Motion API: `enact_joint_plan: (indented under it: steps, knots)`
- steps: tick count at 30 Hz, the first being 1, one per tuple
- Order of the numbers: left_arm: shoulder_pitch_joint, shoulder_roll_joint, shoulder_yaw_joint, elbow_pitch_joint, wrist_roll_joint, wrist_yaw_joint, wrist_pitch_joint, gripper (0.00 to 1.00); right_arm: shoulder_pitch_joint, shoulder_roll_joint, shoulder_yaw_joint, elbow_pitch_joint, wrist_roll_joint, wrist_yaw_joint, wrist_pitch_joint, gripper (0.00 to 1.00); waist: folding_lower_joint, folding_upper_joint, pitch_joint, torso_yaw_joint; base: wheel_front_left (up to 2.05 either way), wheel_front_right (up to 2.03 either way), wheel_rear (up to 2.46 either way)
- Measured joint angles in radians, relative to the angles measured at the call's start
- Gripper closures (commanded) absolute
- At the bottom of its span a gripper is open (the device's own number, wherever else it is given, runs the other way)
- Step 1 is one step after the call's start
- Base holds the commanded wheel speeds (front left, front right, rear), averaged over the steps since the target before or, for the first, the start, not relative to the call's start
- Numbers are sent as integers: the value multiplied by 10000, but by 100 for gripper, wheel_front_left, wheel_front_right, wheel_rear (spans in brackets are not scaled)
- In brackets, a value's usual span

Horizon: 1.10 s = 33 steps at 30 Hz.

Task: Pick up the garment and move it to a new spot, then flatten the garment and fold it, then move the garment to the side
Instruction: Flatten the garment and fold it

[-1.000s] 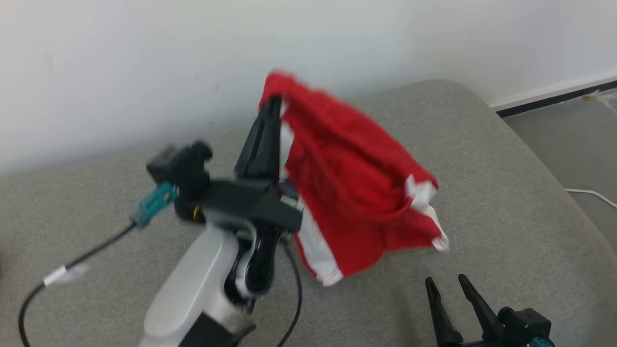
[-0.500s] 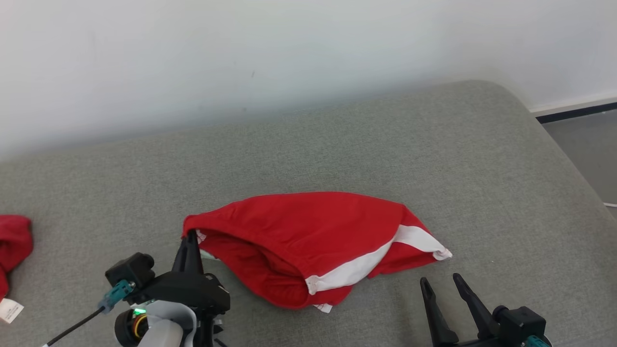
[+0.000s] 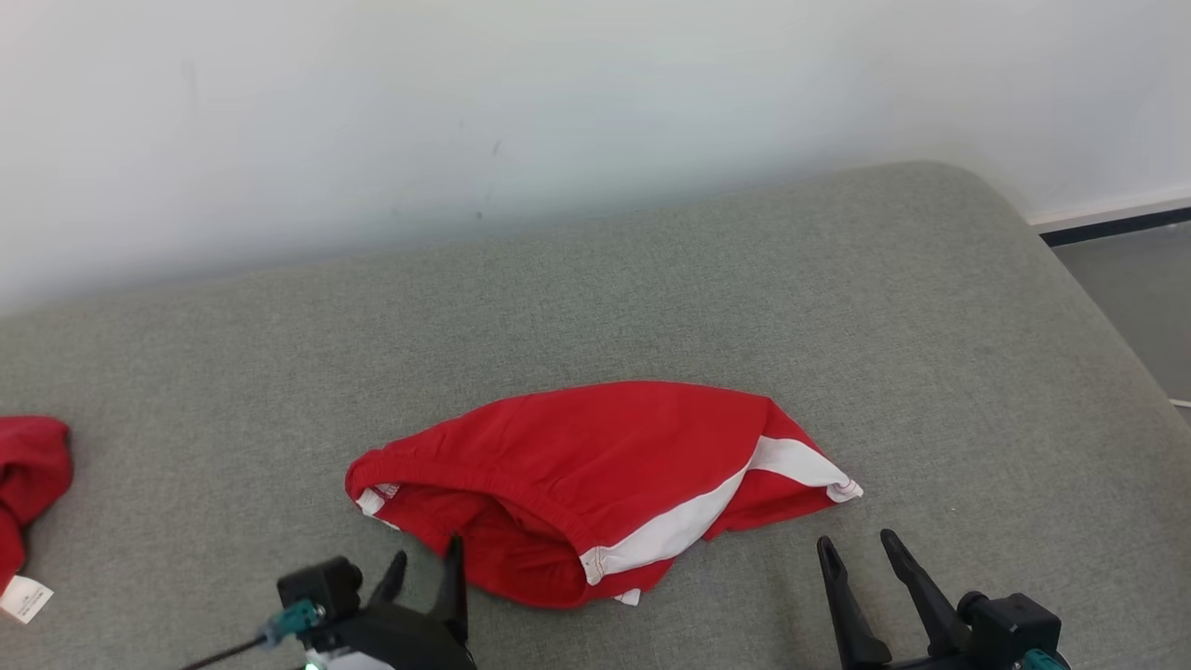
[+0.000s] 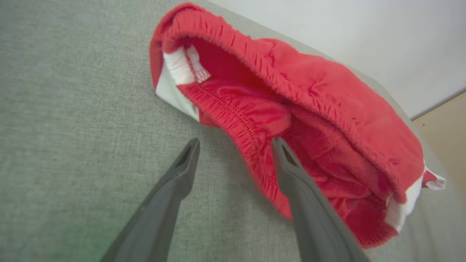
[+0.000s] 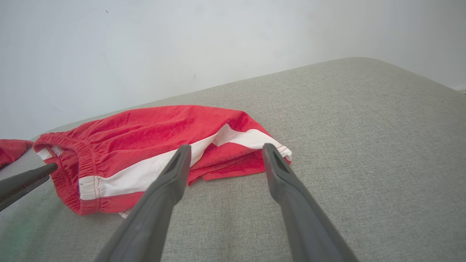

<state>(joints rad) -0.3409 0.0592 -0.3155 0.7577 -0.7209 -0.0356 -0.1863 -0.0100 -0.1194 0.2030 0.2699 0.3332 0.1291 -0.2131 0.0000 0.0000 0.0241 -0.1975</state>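
The garment [image 3: 595, 465] is a pair of red shorts with a white side stripe, lying crumpled on the grey cushion [image 3: 837, 307], waistband toward me. In the left wrist view the garment [image 4: 309, 109] gapes open at its elastic waistband. My left gripper [image 3: 428, 569] is open at the bottom of the head view, just short of the waistband, holding nothing; in its own view the left gripper [image 4: 236, 145] stands with one finger over the red hem. My right gripper [image 3: 861, 549] is open near the cushion's front, right of the garment [image 5: 153, 145], apart from it.
A second red cloth [image 3: 28, 475] with a white label lies at the cushion's far left edge. A pale wall runs behind the cushion. Bare floor [image 3: 1135, 298] shows past the cushion's right end.
The garment, held up by my shut left gripper a second ago, now lies on the cushion. My left gripper has let go, opened and drawn back toward me. The camera has also shifted.
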Motion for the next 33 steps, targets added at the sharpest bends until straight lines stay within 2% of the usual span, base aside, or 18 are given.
enact_joint_plan:
  steps: [7, 11, 16, 23, 30, 31, 32, 33]
  knots:
    - [883, 127, -796, -1544, 663, -174, -157, 0, 108, 61, -123, -46, -2, 0, -33, 0, -1, 0, -50, 139, 0, 0, 0]
    - [1367, 203, -1618, -2859, 1356, 29, 130, 0, 120, 98, -132, -58, -6, 0, -29, 0, -1, 0, -102, 205, 0, 0, 0]
    - [1638, 186, -2362, -3816, 1768, 221, 857, 0, 114, 115, -90, -56, -6, 0, -29, 0, -1, 0, -106, 142, 0, 0, 0]
    - [1433, 134, -2663, -3710, 1998, 813, 1636, 0, -1, 117, 19, -38, -4, 0, -38, 0, -1, 0, -11, -181, 0, 0, 0]
    - [1080, 94, -2545, -3313, 1898, 1060, 1797, 0, -65, 111, -13, 6, -4, 0, -77, 0, 0, 0, 148, -699, 0, 0, 0]
    - [1067, 88, -2502, -3256, 1839, 1066, 1804, 38, -66, 111, -19, 12, -2, 0, -84, 0, 0, 0, 173, -769, 0, 0, 0]
    - [1043, 82, -2445, -3200, 1789, 1076, 1804, 64, -67, 115, -21, 13, -2, 0, -92, 0, -1, 0, 201, -832, 0, 0, 0]
    - [1009, 81, -2393, -3131, 1747, 1112, 1804, 98, -71, 115, -27, 19, -2, 0, -125, 0, -1, 0, 230, -887, 0, 0, 0]
